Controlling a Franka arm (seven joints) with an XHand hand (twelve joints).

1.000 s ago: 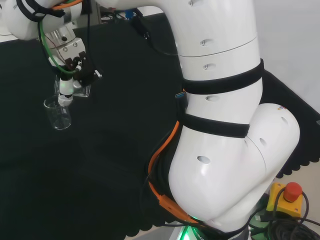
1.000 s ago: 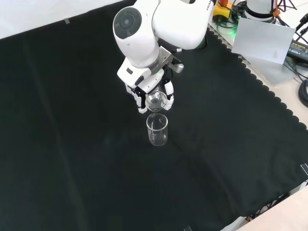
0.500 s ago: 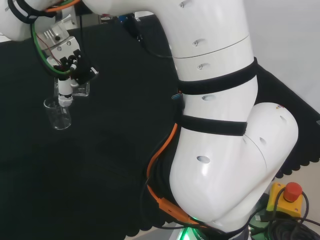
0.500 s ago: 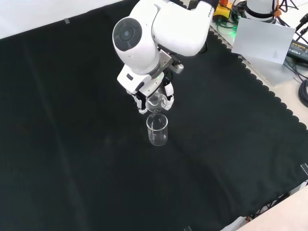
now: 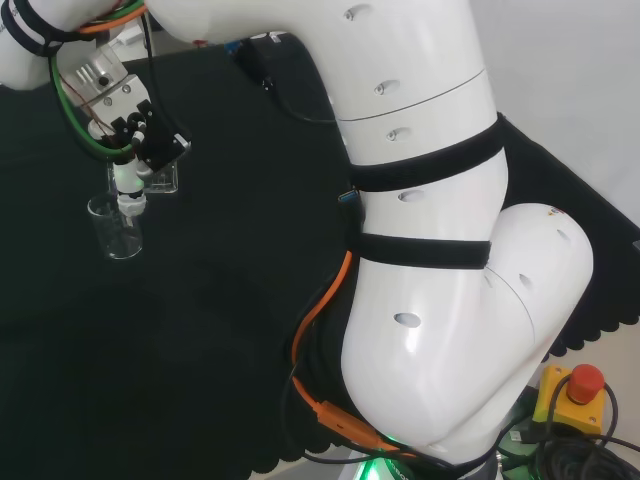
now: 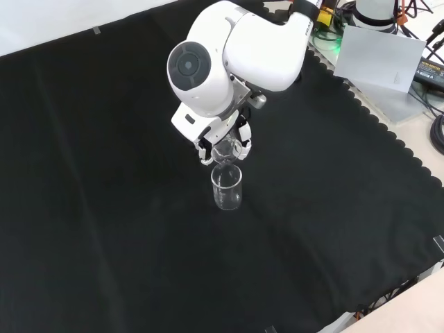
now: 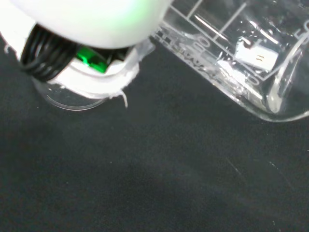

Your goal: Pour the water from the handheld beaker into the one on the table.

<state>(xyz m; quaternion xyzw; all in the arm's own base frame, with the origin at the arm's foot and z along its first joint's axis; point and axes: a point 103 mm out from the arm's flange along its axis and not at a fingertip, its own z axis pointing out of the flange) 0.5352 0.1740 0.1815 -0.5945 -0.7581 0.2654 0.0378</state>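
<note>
Robot hand (image 6: 223, 142) curled round a clear beaker (image 6: 225, 147), fingers wrapped about its wall. Held tilted, mouth turned down toward the second beaker (image 6: 227, 186), which stands upright on the table (image 6: 104, 229) just below and in front in the front view. Seen in the head view at far left, with the robot hand (image 5: 132, 160) above and slightly right of the standing beaker (image 5: 117, 228), and the held one (image 5: 163, 180) just beside the fingers.

In the wrist view, held beaker (image 7: 241, 53) lying well over on its side, printed scale lines along the wall, lip pointing away from the palm; rim of the lower beaker (image 7: 67, 99) peeking out past a blurred white part of the robot hand (image 7: 87, 29).

Tilted that way, by judgement, so the lip sits over the open mouth below and water runs in rather than onto the cloth. Held close above the rim, probably to keep the stream short and limit splashing. No stream plainly visible, and water level in either vessel impossible to tell through the clear glass. Main risk: lip drifting off the rim's centre, or knocking the standing beaker over.
</note>
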